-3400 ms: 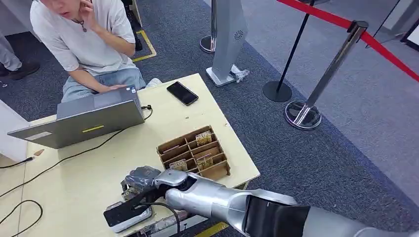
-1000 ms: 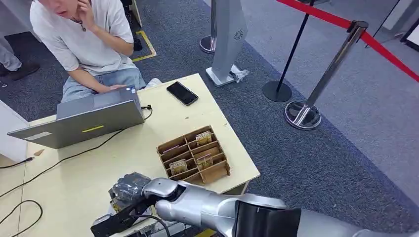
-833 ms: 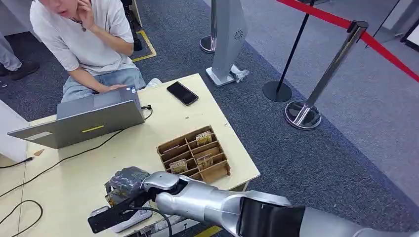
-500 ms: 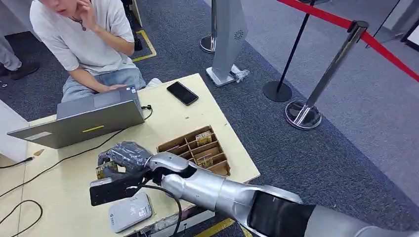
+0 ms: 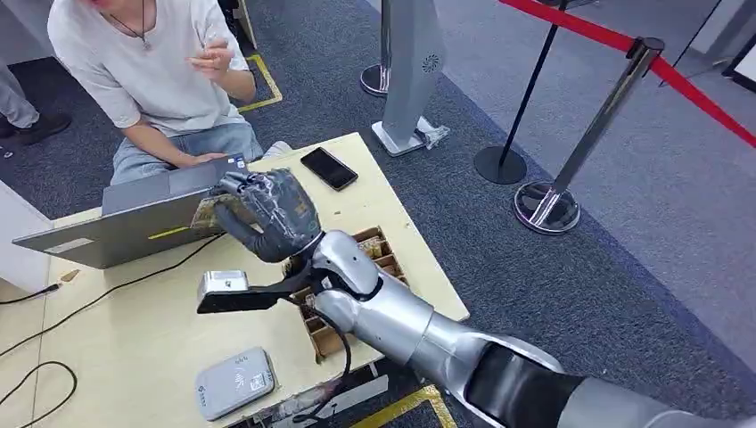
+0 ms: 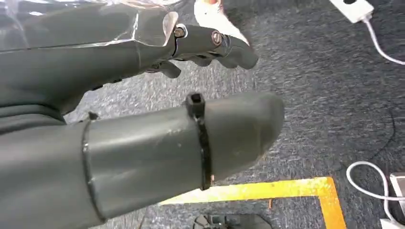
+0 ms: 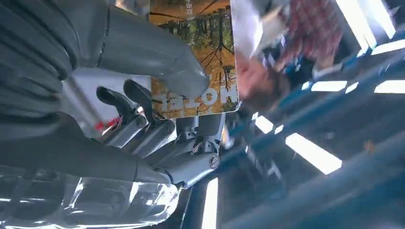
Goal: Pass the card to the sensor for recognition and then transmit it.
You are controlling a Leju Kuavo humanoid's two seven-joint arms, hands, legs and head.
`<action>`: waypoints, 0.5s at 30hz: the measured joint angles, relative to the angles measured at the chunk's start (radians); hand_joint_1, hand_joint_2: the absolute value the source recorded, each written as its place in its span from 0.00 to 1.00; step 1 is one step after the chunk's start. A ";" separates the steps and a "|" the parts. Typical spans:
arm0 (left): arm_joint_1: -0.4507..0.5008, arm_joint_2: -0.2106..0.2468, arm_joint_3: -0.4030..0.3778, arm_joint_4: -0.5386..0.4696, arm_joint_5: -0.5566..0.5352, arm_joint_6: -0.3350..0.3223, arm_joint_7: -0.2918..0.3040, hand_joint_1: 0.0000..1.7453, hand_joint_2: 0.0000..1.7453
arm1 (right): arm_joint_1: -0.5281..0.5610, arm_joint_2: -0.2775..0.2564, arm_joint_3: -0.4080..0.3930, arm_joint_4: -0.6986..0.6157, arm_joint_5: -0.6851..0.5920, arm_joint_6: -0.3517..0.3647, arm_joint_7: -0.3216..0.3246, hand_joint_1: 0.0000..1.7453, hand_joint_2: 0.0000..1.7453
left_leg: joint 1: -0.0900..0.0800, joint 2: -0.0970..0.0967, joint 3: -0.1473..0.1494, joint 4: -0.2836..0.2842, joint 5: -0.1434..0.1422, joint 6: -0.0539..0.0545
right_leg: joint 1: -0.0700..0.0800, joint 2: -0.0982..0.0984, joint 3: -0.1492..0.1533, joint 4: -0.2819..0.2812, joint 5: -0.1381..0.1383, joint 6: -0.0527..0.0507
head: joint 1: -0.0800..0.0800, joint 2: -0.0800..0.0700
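Pale table (image 5: 107,330) with sensor (image 5: 234,382) at its near edge — right hand (image 5: 267,212) raised, fingers (image 7: 143,102) pinching the card (image 7: 198,62); left hand (image 6: 143,119) hangs, fingers loosely apart, holding nothing.

The card (image 7: 210,71), pinched in the right hand (image 5: 267,214), carries a row of large white letters across its autumn-tree picture. In the right wrist view they stand upside down and the thumb partly covers them, so the word cannot be made out. A line of small characters along the opposite edge is too fine to read.

The grey card reader (image 5: 234,383), at the near left of the table, bears a wave symbol in the middle and a tiny mark at 1 corner, both illegible.

The laptop (image 5: 143,223) lid has a yellow strip and a pale label, with no lettering readable.
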 joint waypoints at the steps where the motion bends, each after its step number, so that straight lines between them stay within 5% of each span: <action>1: 0.000 0.000 -0.003 0.000 -0.003 0.000 0.000 0.00 0.00 | 0.000 -0.001 -0.010 0.001 0.015 -0.014 -0.001 1.00 1.00 | 0.000 0.000 0.000 0.000 0.000 0.000 | 0.000 0.000 0.000 0.000 0.000 0.000 | 0.000 0.000; 8: -0.002 0.000 -0.030 0.000 -0.008 -0.005 0.009 0.00 0.00 | -0.010 0.001 -0.077 0.016 0.167 -0.110 -0.005 1.00 1.00 | 0.000 0.000 0.000 0.000 0.000 0.000 | 0.000 0.000 0.000 0.000 0.000 0.000 | 0.000 0.000; 15: -0.007 0.000 -0.046 0.000 -0.006 -0.002 0.027 0.00 0.00 | -0.066 0.016 -0.106 0.099 0.321 -0.126 0.059 1.00 1.00 | 0.000 0.000 0.000 0.000 0.000 0.000 | 0.000 0.000 0.000 0.000 0.000 0.000 | 0.000 0.000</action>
